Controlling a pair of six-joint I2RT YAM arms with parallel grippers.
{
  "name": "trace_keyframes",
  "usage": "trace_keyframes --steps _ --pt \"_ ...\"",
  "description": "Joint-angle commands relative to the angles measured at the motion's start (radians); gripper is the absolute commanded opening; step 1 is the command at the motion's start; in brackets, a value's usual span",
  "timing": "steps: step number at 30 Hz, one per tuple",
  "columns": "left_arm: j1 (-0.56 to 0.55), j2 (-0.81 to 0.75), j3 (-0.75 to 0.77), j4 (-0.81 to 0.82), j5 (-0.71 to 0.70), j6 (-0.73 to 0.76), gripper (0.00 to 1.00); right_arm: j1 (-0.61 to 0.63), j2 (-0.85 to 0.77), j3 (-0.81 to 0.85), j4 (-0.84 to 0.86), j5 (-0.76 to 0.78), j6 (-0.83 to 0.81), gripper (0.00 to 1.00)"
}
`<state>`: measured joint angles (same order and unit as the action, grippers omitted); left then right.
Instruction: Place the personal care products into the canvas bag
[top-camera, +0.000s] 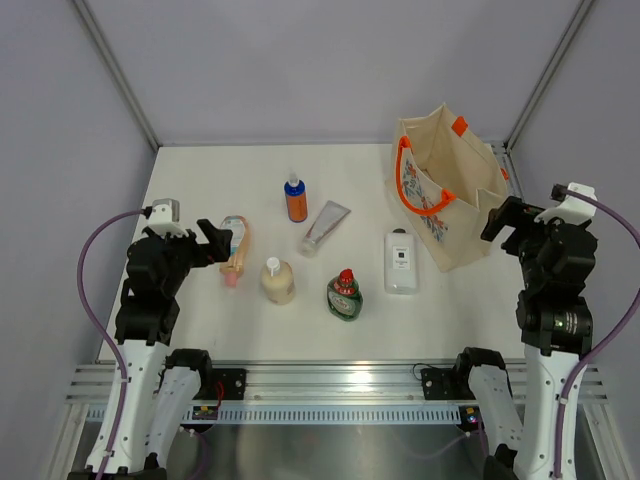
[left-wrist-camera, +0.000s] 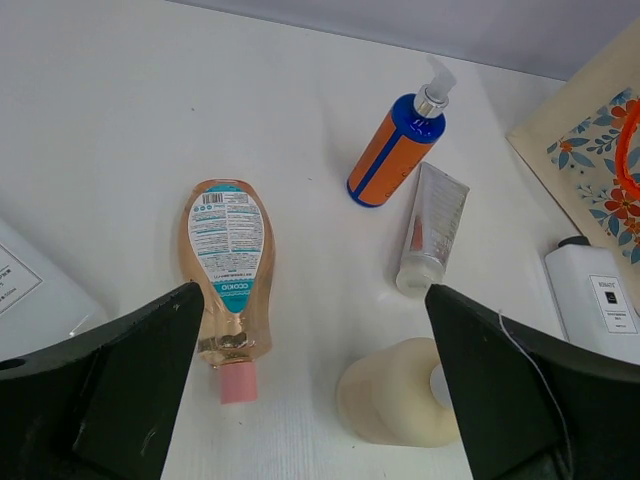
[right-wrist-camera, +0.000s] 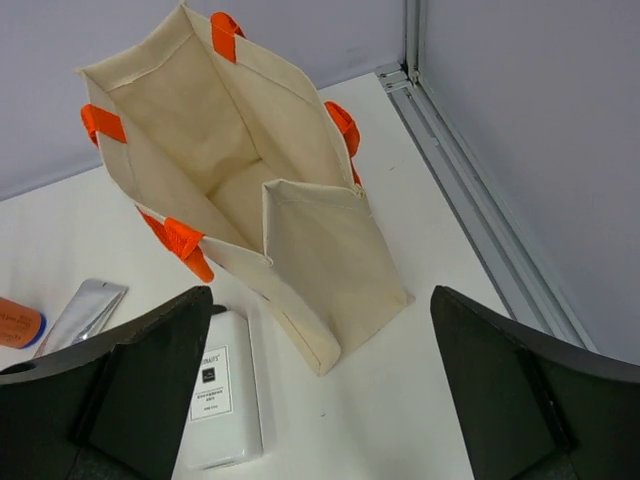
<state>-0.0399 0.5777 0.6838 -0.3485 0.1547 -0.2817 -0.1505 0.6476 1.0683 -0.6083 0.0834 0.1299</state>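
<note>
Worktop (top-camera: 200, 180) carries all six products, every one outside the canvas bag (top-camera: 468, 225).

- Bag: stands upright at the far right, mouth wide open. Orange handles hang over the rims, floral print on the side facing the products.
- Orange bottle with blue cap (top-camera: 295, 200): upright, toward the far middle, pump top up.
- Silver tube (top-camera: 326, 226): lies flat just right of the orange bottle, close to it but apart.
- Flat white rectangular bottle (top-camera: 401, 263): lies label up just beside the bag's near left corner. Whether it touches the cloth cannot be told.
- Green red-capped bottle (top-camera: 344, 296): sits nearer the front edge, between the cream bottle (top-camera: 278, 283) and the white one.
- Cream bottle: white cap points up. It stands upright.
- Peach tube (top-camera: 236, 250): lies flat, printed label up, pink cap toward the front edge, left of the cream bottle.

Left hand (left-wrist-camera: 312, 300): released, fingers spread wide, grasping nothing. It hovers at the left side with the peach tube framed between its fingers in the wrist view.

Right hand (right-wrist-camera: 322, 300): also released and spread wide, grasping nothing. It hangs above the right side, looking down on the bag's near end and the white bottle.
</note>
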Motion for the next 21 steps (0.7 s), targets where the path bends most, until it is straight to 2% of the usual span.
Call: trace_keyframes --steps 1,3,4,5,6,7,8,10,11,12,13,14,17,21 --pt "0.003 -0.003 0.008 0.031 0.037 -0.004 0.99 0.003 -0.022 0.053 -0.048 -0.25 -0.21 0.99" --pt "0.003 -0.004 0.006 0.034 0.046 -0.004 0.99 0.003 -0.011 0.097 -0.216 -0.493 -0.436 0.99" --pt "0.003 -0.004 0.006 0.036 0.049 -0.004 0.99 0.003 0.001 0.117 -0.287 -0.595 -0.623 0.99" --pt "0.003 -0.004 0.005 0.039 0.052 -0.004 0.99 0.003 0.027 0.148 -0.408 -0.74 -0.683 1.0" --pt "0.003 -0.004 0.005 0.04 0.057 -0.002 0.99 0.003 0.044 0.16 -0.479 -0.823 -0.74 0.99" --pt "0.003 -0.004 0.005 0.042 0.065 -0.002 0.99 0.003 0.059 0.17 -0.564 -0.911 -0.976 0.99" --pt "0.003 -0.003 0.003 0.043 0.071 -0.001 0.99 0.005 0.075 0.168 -0.699 -1.056 -1.074 1.0" --pt "0.003 -0.003 0.002 0.049 0.086 0.001 0.99 0.014 0.102 0.151 -0.745 -1.161 -1.207 0.99" --pt "0.003 -0.003 0.002 0.051 0.094 0.003 0.99 0.069 0.113 0.145 -0.737 -1.191 -1.228 1.0" --pt "0.003 -0.003 -0.001 0.055 0.106 0.003 0.99 0.119 0.148 0.144 -0.698 -1.171 -1.171 0.99" --pt "0.003 -0.003 -0.001 0.059 0.112 0.003 0.99 0.19 0.167 0.139 -0.652 -1.089 -1.138 0.99" --pt "0.003 -0.003 -0.004 0.062 0.118 0.003 0.99 0.327 0.203 0.122 -0.569 -1.036 -1.113 1.0" --pt "0.002 -0.001 -0.007 0.072 0.131 0.006 0.99 0.532 0.271 0.078 -0.382 -0.869 -0.983 0.99" --pt "-0.003 -0.004 -0.012 0.072 0.118 0.01 0.99 0.69 0.443 0.049 -0.199 -0.755 -0.841 1.0"
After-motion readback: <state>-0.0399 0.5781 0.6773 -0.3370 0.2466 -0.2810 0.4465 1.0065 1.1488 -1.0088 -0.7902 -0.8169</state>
